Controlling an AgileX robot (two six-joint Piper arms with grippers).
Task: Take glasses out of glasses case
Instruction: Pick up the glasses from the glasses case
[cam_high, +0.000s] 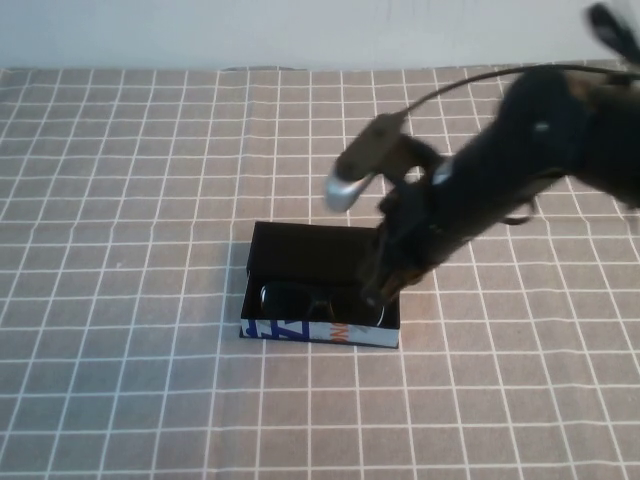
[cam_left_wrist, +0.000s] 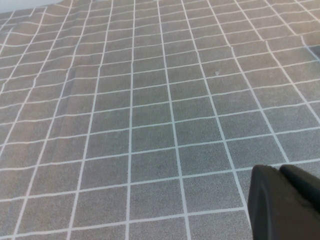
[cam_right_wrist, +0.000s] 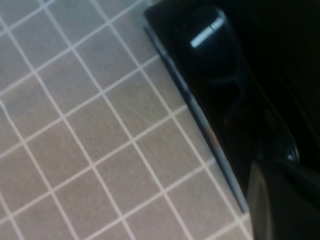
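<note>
The right gripper (cam_high: 380, 290) is over the glasses case (cam_high: 318, 334), its dark fingertips over the right-hand end of the open box, right over the near edge. From where I stand I cannot tell whether its fingers are parted or pressed together; they blur into the black lining and the arm covers most of them. The glasses (cam_high: 298, 299) lie inside the case, just to the left of that gripper and a touch nearer the front wall, dark lenses up, the frame reaching towards the fingertips; whether the fingers actually touch the frame I cannot make out. The case itself sits on the checked tablecloth (cam_high: 130, 200) with its flap lid folded back flat on the far side of the gripper, and its white front with blue and orange print faces the robot's side, below the fingertips. In the right wrist view the glasses (cam_right_wrist: 235, 95) show as glossy dark lenses lying along the case's thin printed front wall (cam_right_wrist: 200, 125), with a dark finger (cam_right_wrist: 280, 200) of the gripper above the lens at one end. The left gripper (cam_left_wrist: 285, 200) is off elsewhere, showing only in its own wrist view as a dark tip hanging over bare tablecloth (cam_left_wrist: 150, 100), with none of the task's things near it; its state I cannot tell either.
</note>
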